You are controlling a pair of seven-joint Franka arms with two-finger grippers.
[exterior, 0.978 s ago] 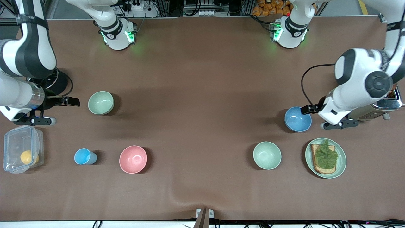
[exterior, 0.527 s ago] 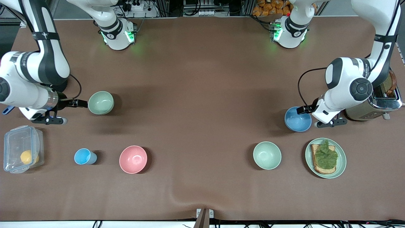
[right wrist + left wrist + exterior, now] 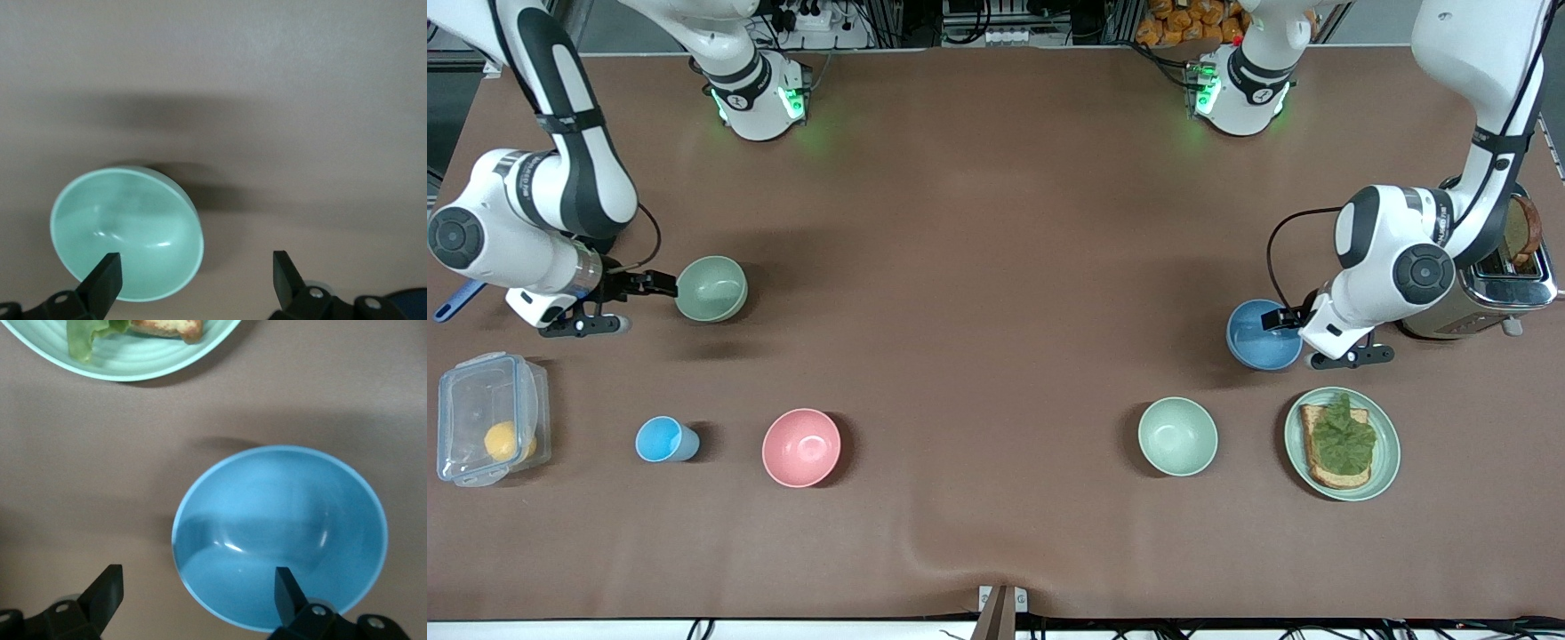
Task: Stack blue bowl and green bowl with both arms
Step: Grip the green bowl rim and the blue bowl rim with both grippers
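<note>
The blue bowl (image 3: pixel 1264 335) stands upright toward the left arm's end of the table. My left gripper (image 3: pixel 1288 318) is open at its rim. In the left wrist view the gripper (image 3: pixel 198 595) straddles the rim of the blue bowl (image 3: pixel 280 533), one finger over the inside and one outside. A green bowl (image 3: pixel 711 288) stands toward the right arm's end. My right gripper (image 3: pixel 660 284) is open above its rim. In the right wrist view the gripper (image 3: pixel 195 275) straddles the rim of that green bowl (image 3: pixel 127 230). A second green bowl (image 3: pixel 1177 436) stands nearer the front camera than the blue bowl.
A green plate (image 3: pixel 1385 449) with toast and lettuce lies beside the second green bowl. A toaster (image 3: pixel 1503 284) stands by the left arm. A pink bowl (image 3: pixel 801 447), a light-blue cup (image 3: pixel 663 439) and a clear box (image 3: pixel 487 429) holding a yellow fruit sit nearer the front camera.
Both arms have swung in toward their bowls. The right gripper is still coming down toward the green bowl's rim, and the left gripper has moved over the blue bowl's rim. The bowls have not moved.
</note>
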